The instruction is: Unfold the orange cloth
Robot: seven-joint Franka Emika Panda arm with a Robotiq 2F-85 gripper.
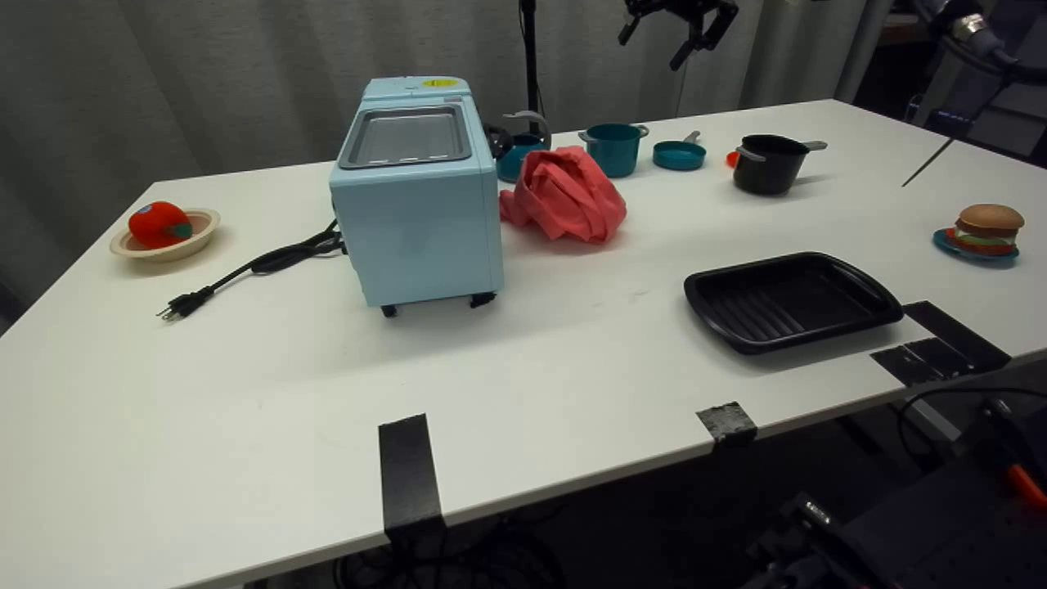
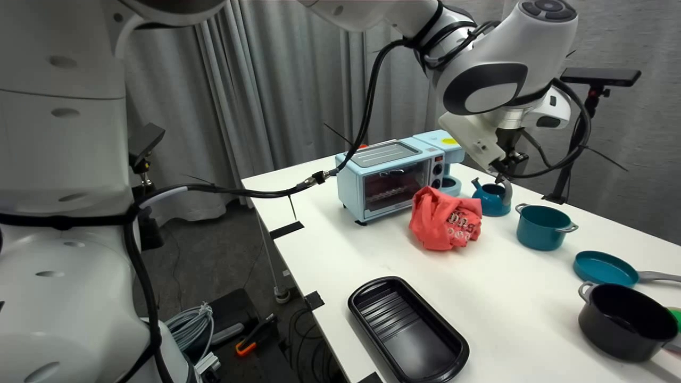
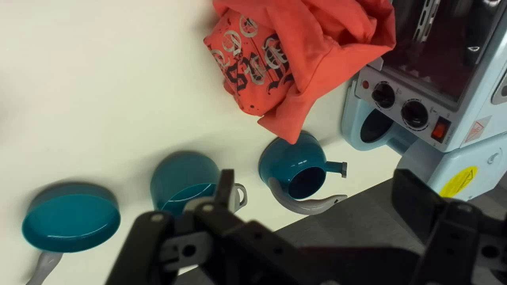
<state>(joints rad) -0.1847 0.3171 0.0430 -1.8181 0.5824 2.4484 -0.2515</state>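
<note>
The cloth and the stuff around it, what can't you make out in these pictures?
Cloth: bundled, its inner layers hidden by its own folds in all three views.
Lettering: a fold hides whether it runs on, wrist view.
Teal pot: partly behind the gripper, wrist view.
Pan handle: cut by the right edge in an exterior view.
Green thing: partly behind the black pot, cut by that same edge; unidentifiable.
</note>
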